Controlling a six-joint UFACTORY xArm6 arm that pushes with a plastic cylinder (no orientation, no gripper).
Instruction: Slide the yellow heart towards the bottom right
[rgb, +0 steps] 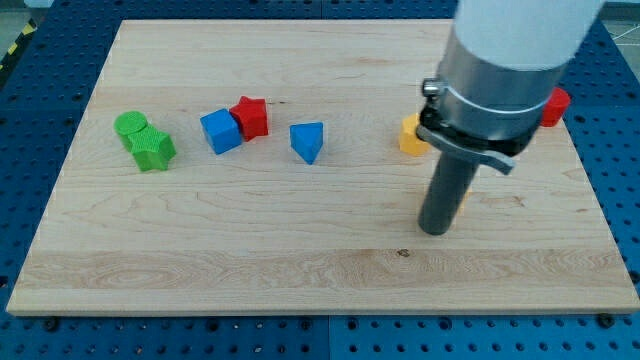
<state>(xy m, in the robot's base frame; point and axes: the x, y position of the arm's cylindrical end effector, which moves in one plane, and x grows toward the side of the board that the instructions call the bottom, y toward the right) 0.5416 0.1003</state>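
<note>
Wooden worktop (300, 270) seen from one camera. My tip (434, 230) rests on the wood right of centre, just below a yellow block (410, 136) that is largely hidden behind the arm (500, 70), so its shape cannot be confirmed as the heart; whether tip and block touch cannot be told. The arm carries no gripper, only the rod. A red block (556, 106) shows partly at the arm's right edge. Toward the view's left lie a blue triangular block (308, 141), a red star (250, 116) touching a blue cube (221, 131), and two green blocks (144, 139) pressed together.
</note>
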